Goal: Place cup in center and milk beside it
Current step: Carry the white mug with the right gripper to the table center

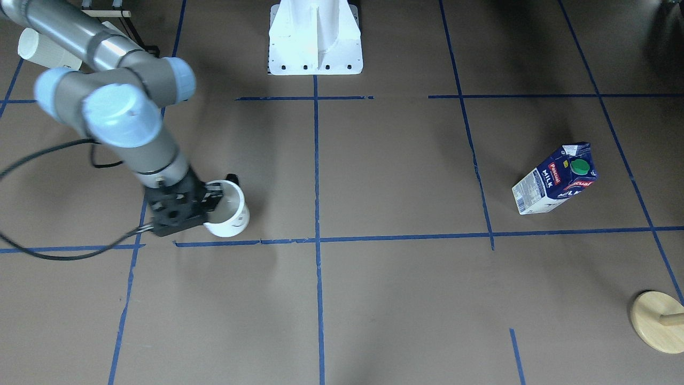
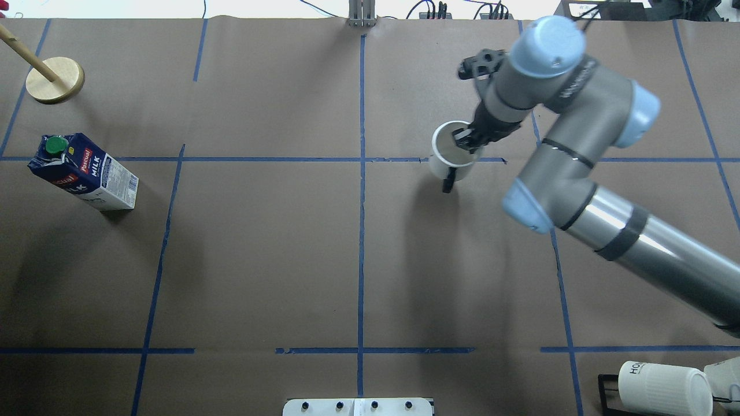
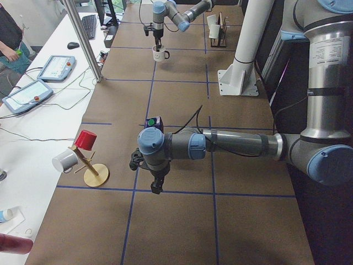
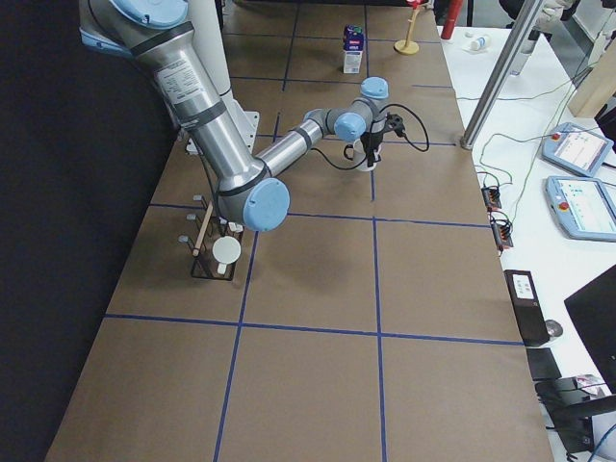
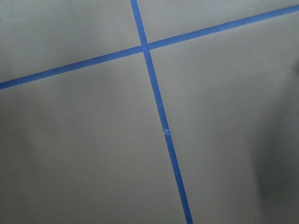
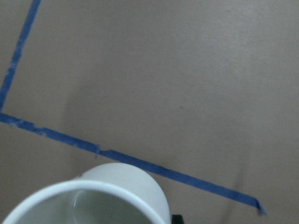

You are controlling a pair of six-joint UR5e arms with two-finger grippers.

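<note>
The white cup (image 1: pixel 231 215) with a black handle and a smiley face is at the tape line, to the right of the center crossing (image 2: pixel 362 159) in the overhead view. My right gripper (image 1: pixel 214 202) is shut on the cup's rim (image 2: pixel 448 151), one finger inside and one outside. The right wrist view shows the rim (image 6: pixel 93 196) at its bottom edge. The milk (image 2: pixel 81 172) stands upright far out on my left side, on the right in the front view (image 1: pixel 556 179). My left gripper (image 3: pixel 157 185) points down near the milk; I cannot tell whether it is open or shut.
A wooden mug-tree base (image 2: pixel 55 80) stands in the far left corner. A black rack with a ribbed white mug (image 2: pixel 662 386) sits near my right base. The white robot base (image 1: pixel 315 40) is at the table's near edge.
</note>
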